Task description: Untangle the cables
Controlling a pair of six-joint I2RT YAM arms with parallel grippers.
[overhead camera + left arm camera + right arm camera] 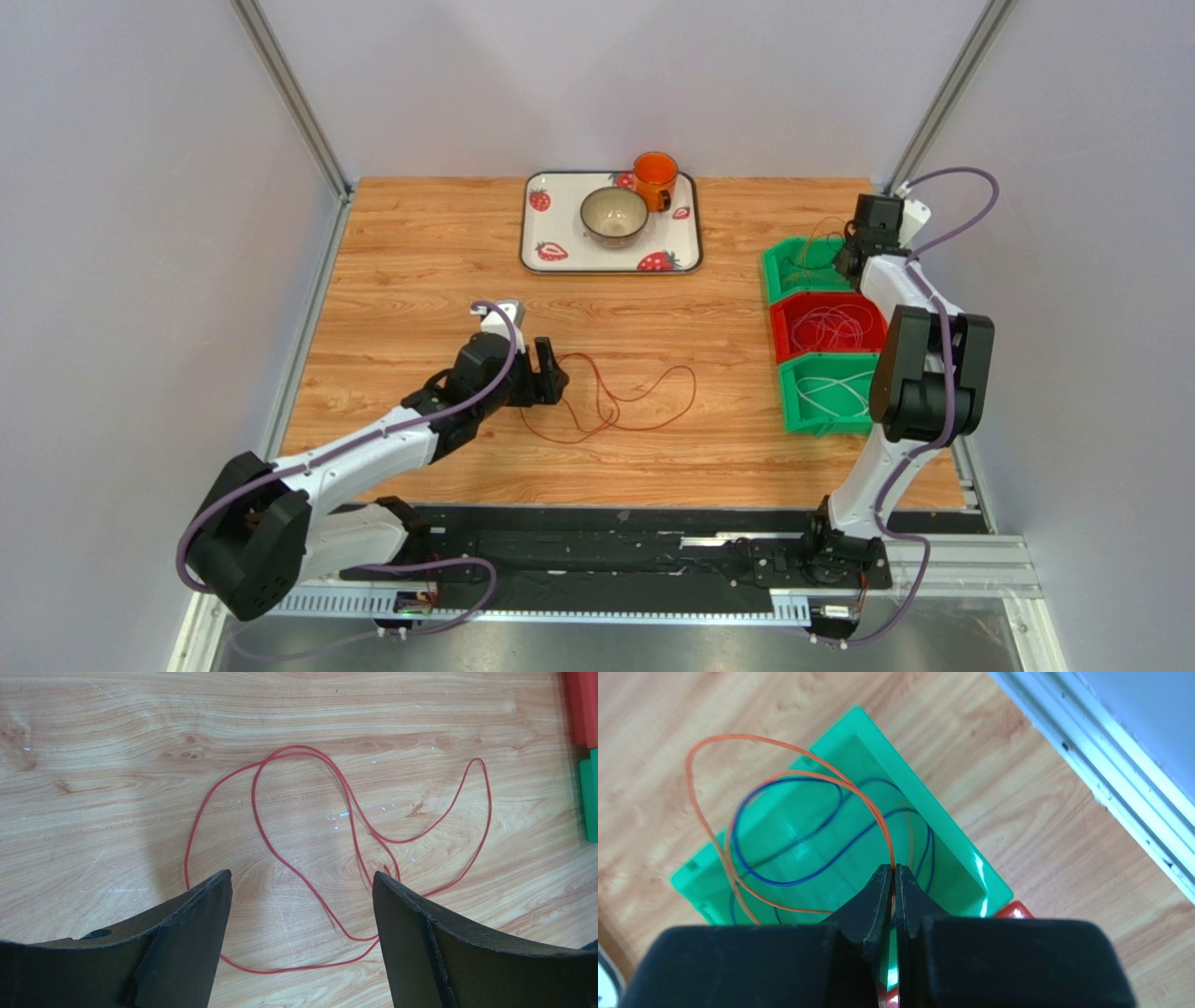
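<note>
A thin red cable (617,399) lies in loose crossing loops on the wooden table. In the left wrist view its loops (302,752) spread out ahead of my fingers. My left gripper (547,381) is open and empty at the cable's left end, and its jaws (302,878) straddle one strand from well above the table. My right gripper (849,259) is over the far green bin (793,266). It is shut (894,869) on an orange cable (749,737) that loops over the bin's rim. A blue cable (787,882) lies inside that bin (955,868).
A red bin (780,325) holds cables and a near green bin (800,409) holds white cables; both stand at the right. A strawberry-print tray (547,252) with a bowl (615,214) and an orange cup (654,178) is at the back.
</note>
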